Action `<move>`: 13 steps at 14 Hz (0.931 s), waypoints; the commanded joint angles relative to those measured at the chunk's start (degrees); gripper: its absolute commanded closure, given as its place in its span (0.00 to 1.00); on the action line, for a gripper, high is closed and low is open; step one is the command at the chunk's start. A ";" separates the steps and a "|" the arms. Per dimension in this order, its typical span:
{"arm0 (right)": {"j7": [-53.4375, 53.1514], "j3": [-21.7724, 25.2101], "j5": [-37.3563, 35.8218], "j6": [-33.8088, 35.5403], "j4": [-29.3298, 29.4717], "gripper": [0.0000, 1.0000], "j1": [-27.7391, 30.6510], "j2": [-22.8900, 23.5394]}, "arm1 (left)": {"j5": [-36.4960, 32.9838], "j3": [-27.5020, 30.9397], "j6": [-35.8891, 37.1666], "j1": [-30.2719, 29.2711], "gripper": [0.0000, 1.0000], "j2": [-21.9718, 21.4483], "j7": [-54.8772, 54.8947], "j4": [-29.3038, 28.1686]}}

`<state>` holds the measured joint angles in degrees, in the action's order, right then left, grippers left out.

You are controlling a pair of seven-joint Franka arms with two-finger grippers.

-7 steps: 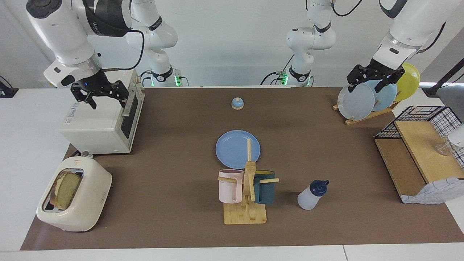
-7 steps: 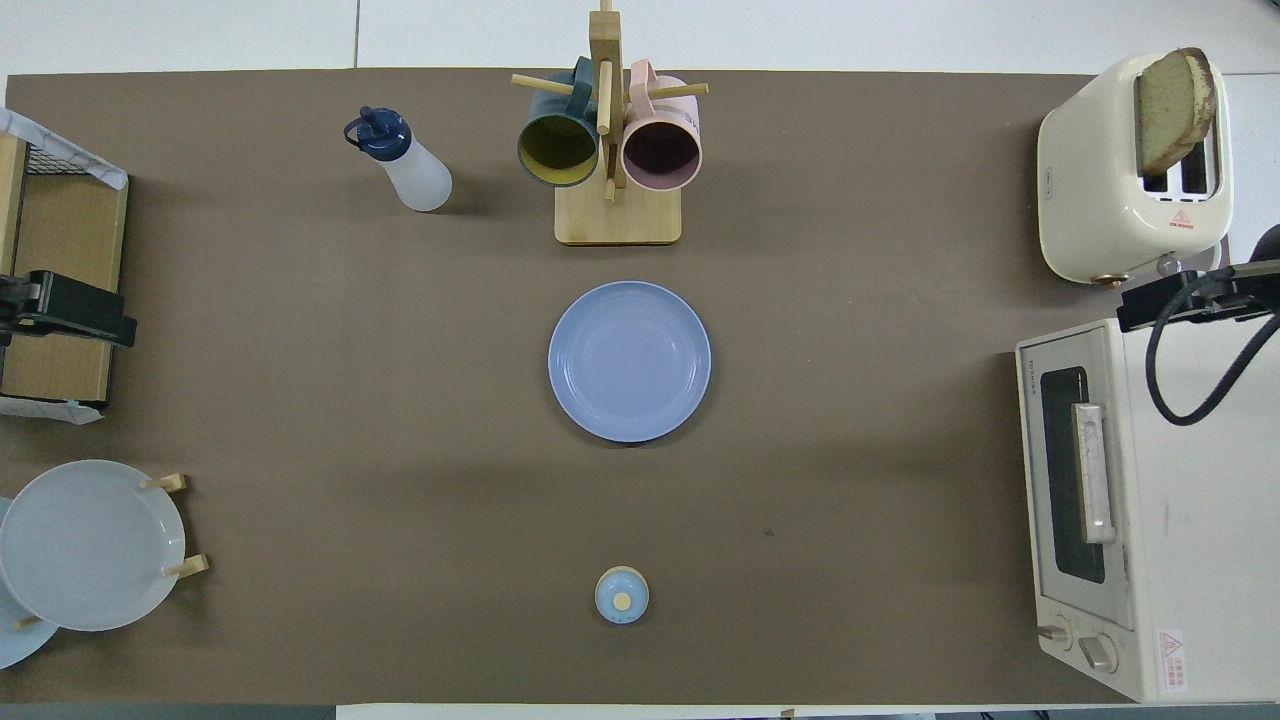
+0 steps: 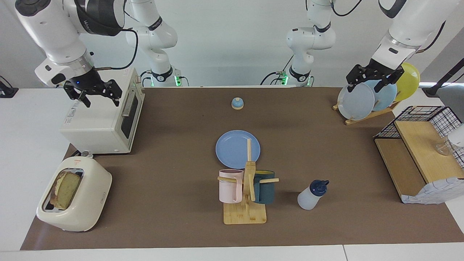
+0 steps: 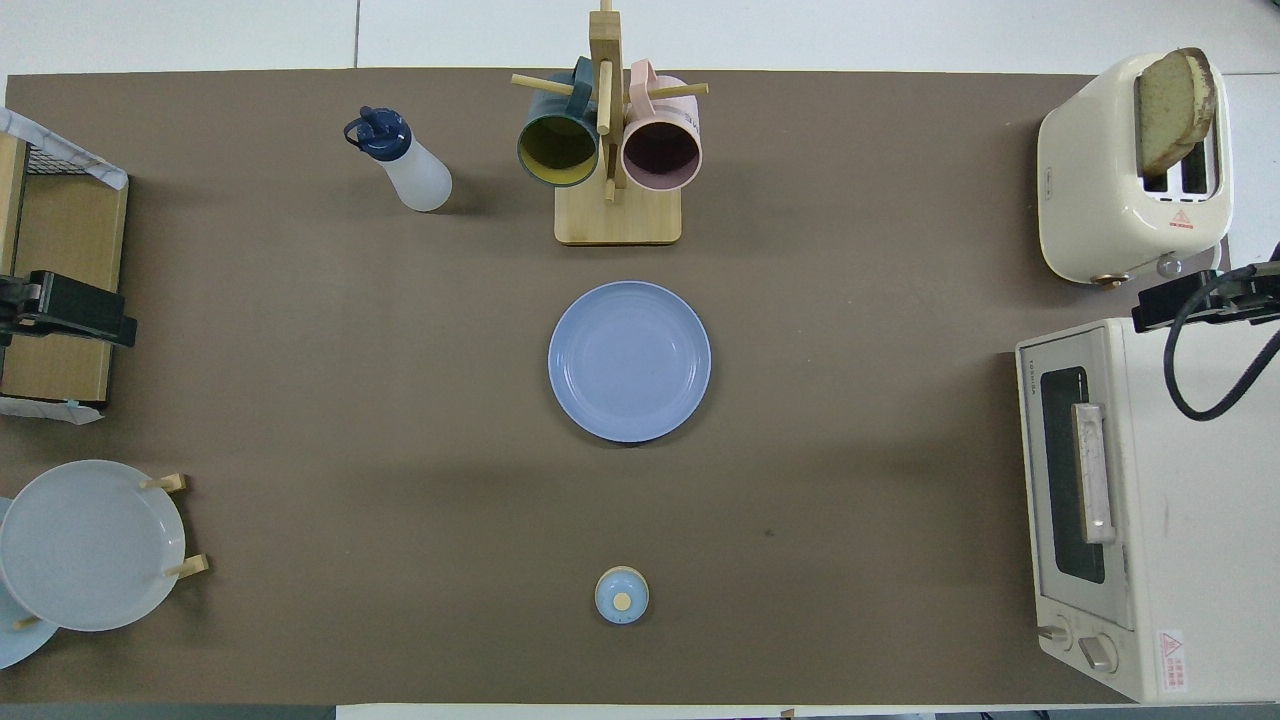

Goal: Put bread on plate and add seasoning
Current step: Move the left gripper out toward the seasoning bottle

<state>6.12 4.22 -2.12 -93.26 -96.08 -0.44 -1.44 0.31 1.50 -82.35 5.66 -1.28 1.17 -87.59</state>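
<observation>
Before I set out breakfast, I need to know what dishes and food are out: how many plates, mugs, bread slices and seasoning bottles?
Plates: 4, the blue plate on the table and three in the rack
Mugs: 2, the pink mug and the teal mug
Bread: 1, in the toaster
Seasoning bottle: 1
Total: 8

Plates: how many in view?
4. One medium-blue plate lies flat mid-table, nearer the robots than the mug stand. Three stand in the rack at the left arm's end: grey-blue, light blue, yellow. More could hide in that rack.
</observation>
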 commanded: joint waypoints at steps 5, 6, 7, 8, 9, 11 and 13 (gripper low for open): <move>1.78 -0.26 1.15 -16.47 -4.21 0.00 1.93 -0.32 | 0.04 -0.10 -7.25 0.23 0.00 -4.60 0.41 -9.15; 4.84 -0.26 1.15 -21.99 -4.38 0.00 2.90 0.29 | 0.21 -0.10 -12.69 1.01 0.00 -6.17 0.41 -13.09; 8.26 -0.26 1.15 -26.05 -4.30 0.00 4.30 2.30 | 0.21 -0.10 -17.44 2.15 0.00 -7.58 0.24 -17.13; 11.43 -0.26 1.58 -29.14 -4.12 0.00 6.40 4.06 | 0.21 -0.10 -22.36 2.86 0.00 -9.33 -0.03 -21.18; 13.90 -0.26 1.85 -32.47 -3.77 0.00 8.60 6.68 | 0.21 -0.10 -28.16 3.65 0.00 -10.66 -0.46 -24.96; 16.72 -0.26 9.28 -38.10 -3.59 0.00 10.90 11.52 | 0.21 -0.10 -35.65 4.35 0.00 -11.20 -1.00 -29.02; 17.00 -0.35 11.43 -45.04 -3.16 0.00 10.12 15.39 | 0.21 -0.01 -44.60 6.46 0.00 -10.32 -1.26 -32.89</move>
<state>22.56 4.52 6.75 -133.38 -100.46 10.16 10.29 0.42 1.00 -118.96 10.13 -9.75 0.76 -114.57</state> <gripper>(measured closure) 0.000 0.000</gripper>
